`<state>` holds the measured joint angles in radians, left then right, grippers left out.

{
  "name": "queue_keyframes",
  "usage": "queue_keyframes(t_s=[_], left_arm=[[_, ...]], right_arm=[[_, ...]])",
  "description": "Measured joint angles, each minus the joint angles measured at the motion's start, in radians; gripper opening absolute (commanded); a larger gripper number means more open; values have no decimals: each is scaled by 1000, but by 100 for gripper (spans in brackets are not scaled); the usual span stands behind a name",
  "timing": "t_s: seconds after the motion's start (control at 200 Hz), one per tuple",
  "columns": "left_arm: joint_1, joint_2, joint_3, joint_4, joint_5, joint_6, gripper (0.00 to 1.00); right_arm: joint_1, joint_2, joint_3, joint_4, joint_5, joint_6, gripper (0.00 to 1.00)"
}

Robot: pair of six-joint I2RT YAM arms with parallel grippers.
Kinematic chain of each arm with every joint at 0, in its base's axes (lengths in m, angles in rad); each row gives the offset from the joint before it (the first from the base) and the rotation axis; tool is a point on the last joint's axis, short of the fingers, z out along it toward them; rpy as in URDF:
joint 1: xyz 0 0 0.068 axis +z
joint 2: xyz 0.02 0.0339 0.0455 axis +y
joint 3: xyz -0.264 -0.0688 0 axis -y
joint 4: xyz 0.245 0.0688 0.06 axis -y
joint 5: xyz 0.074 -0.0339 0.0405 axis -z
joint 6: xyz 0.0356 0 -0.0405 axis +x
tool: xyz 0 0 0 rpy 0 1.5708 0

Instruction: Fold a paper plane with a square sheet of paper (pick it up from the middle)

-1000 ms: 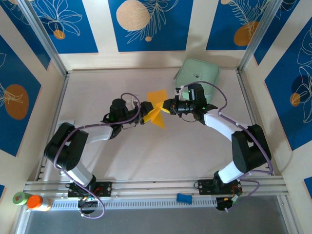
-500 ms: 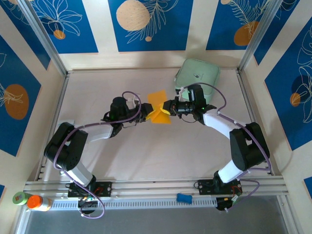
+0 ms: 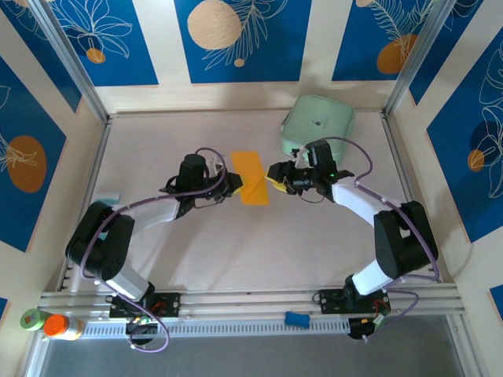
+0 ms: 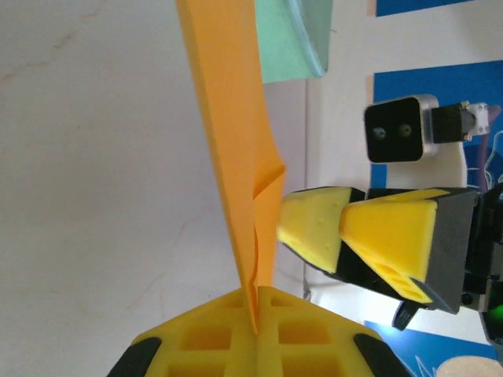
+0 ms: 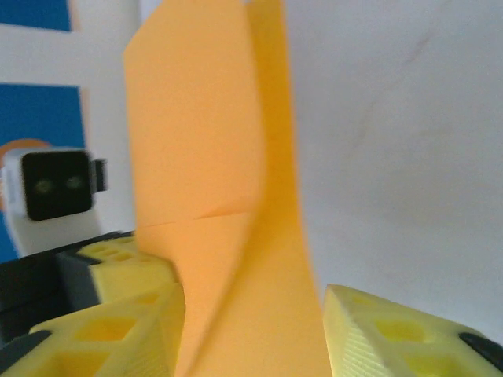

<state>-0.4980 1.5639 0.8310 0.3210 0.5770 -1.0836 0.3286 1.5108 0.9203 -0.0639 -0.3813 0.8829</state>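
Observation:
The orange-yellow sheet of paper point(image 3: 250, 177), folded double into a narrow strip, is held above the table's middle between the two arms. My left gripper point(image 3: 231, 186) is shut on its lower edge point(image 4: 258, 297), and the paper point(image 4: 228, 118) rises edge-on from the closed jaws with a small crease halfway up. My right gripper point(image 3: 274, 173) is open; its fingers point(image 4: 318, 229) stand just right of the strip. In the right wrist view the paper point(image 5: 212, 181) fills the gap of the right gripper point(image 5: 251, 310) and leans on the left finger point(image 5: 118, 322).
The mint-green case point(image 3: 318, 122) lies at the back right, close behind the right wrist, and its corner point(image 4: 287, 43) sits beyond the paper. Two bottles point(image 3: 51, 323) and a blue object point(image 3: 295, 318) rest at the front rail.
The paper's spread, crumpled flaps have come together into a flat narrow strip. Both grippers have shifted slightly, the right one a little right and lower.

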Motion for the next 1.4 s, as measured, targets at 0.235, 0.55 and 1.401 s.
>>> queue_keyframes(t_s=[0.235,0.55,1.401], left_arm=[[-14,-35,273,-600,-358,382,3],[-119,146,563,-1175,-968,627,4],[-263,436,716,-1121,-716,477,52]], right_arm=[[-19,-165,-1,-146,259,-156,70],[-26,-233,-38,-198,417,-212,70],[-91,-256,-119,-215,454,-151,66]])
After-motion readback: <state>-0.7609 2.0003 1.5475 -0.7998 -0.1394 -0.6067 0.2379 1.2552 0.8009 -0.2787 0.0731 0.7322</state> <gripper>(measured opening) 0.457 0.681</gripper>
